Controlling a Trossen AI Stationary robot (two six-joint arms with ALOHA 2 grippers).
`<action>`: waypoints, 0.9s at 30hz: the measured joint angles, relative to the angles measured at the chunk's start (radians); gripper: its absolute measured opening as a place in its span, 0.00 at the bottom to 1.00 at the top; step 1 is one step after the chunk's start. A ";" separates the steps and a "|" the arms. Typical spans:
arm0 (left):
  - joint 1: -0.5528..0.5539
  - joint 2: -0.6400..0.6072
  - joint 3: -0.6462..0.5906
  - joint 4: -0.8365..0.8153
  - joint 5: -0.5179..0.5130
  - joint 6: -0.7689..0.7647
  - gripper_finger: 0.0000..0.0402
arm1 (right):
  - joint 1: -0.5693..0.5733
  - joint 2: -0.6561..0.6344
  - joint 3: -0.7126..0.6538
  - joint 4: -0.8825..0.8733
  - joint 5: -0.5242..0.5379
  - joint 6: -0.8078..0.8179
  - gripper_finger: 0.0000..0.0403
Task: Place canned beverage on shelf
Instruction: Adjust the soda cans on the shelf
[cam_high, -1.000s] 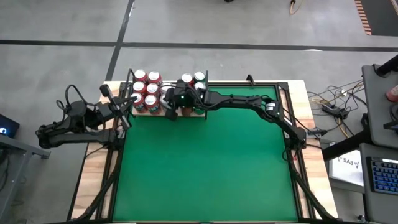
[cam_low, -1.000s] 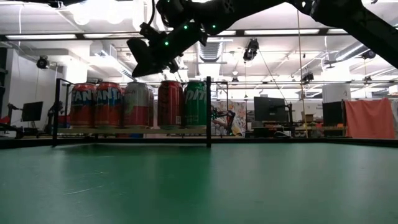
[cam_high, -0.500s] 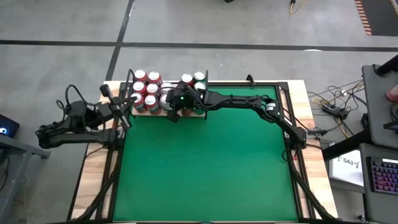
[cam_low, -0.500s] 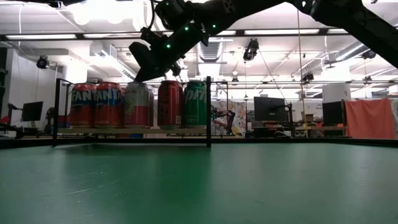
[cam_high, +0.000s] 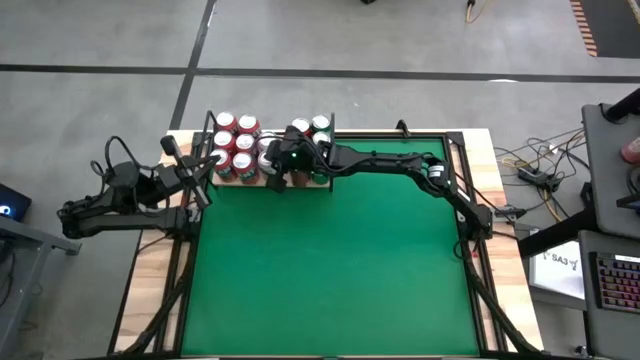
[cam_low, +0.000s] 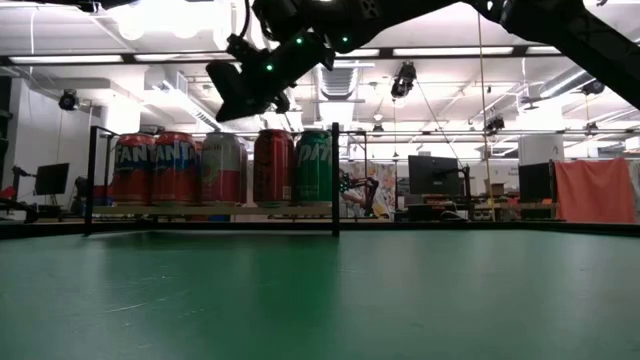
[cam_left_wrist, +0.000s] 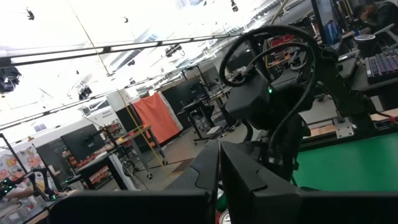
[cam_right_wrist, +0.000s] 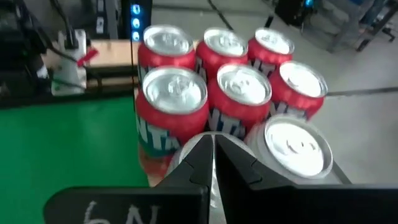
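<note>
Several beverage cans stand upright on their bases on the pale wood shelf (cam_low: 210, 209) at the table's far edge: orange ones (cam_low: 152, 168), a pale red one (cam_low: 222, 168), a red one (cam_low: 272, 166) and a green one (cam_low: 313, 166). My right gripper (cam_low: 224, 113) hovers shut just above the can tops, tilted down; its wrist view shows the shut fingers (cam_right_wrist: 213, 149) over silver lids (cam_right_wrist: 175, 88). My left gripper (cam_left_wrist: 219, 171) is shut and holds nothing, waiting by the table's left edge (cam_high: 200, 172).
Thin black upright rods (cam_low: 335, 180) stand at the shelf's corners. Green felt (cam_high: 330, 270) stretches from the shelf to the near edge. A desk with a keyboard (cam_high: 612, 285) stands beyond the table's right side.
</note>
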 joint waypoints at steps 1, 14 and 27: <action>0.000 0.000 0.000 0.000 0.000 0.000 0.00 | 0.000 0.002 0.000 0.020 -0.002 0.000 0.02; 0.000 0.000 0.000 0.002 0.000 0.000 0.00 | 0.000 0.042 0.000 0.054 -0.010 -0.008 0.02; 0.000 0.016 0.000 0.002 0.000 0.001 0.00 | 0.004 0.034 0.000 -0.003 -0.010 -0.058 0.02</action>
